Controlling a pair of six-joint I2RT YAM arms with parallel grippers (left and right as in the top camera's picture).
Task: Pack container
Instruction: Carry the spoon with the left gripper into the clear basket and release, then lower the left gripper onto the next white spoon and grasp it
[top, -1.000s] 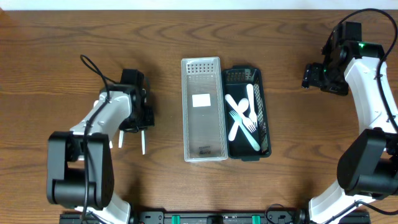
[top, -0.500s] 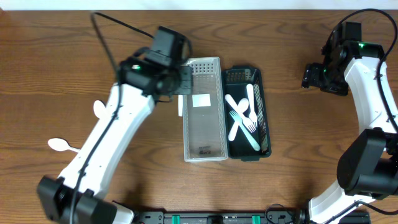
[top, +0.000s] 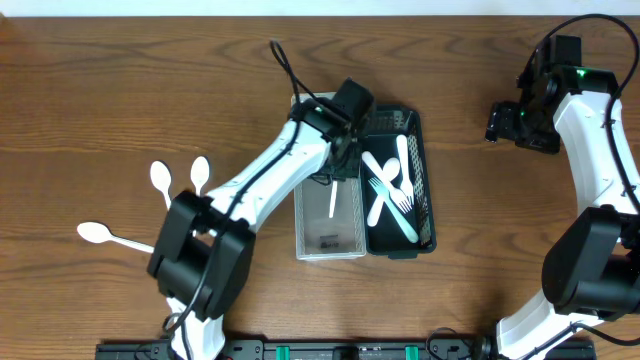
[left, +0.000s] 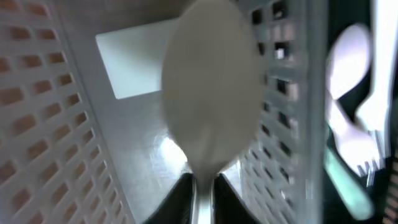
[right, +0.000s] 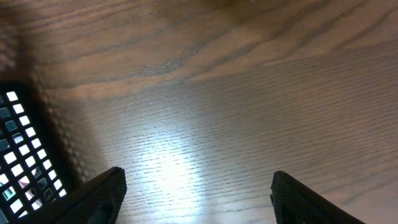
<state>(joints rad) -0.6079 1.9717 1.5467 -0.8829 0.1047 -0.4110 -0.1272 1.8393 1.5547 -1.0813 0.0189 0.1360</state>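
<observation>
The white plastic spoon (left: 211, 106) is in the left claw (left: 202, 190). The claw is pinched on the thin handle just under the bowl and holds the spoon over the clear perforated plastic bin (top: 303, 225) in the middle of the desk (top: 120, 80).

The spoon looks very light, thin and smooth. It is probably stiff enough to carry, but likely to twist or slip in a hard pinch. The handle's narrow neck is the sensible place to grip, because the rounded bowl offers no flat face. Dropping it from low down should do it no harm.

The bin has a label on its floor and open space along its length, so there is room to lay the spoon flat. The black perforated tray (top: 425, 170) touches the bin's right wall and already holds white forks and spoons (top: 390, 190). That shared wall is the tight spot.

Three more white spoons (top: 160, 180) lie on bare wood well to the left, each with room around it for a grasp.

The right claw (right: 196, 186) is spread wide over empty desk far right, well to the right of the tray.
</observation>
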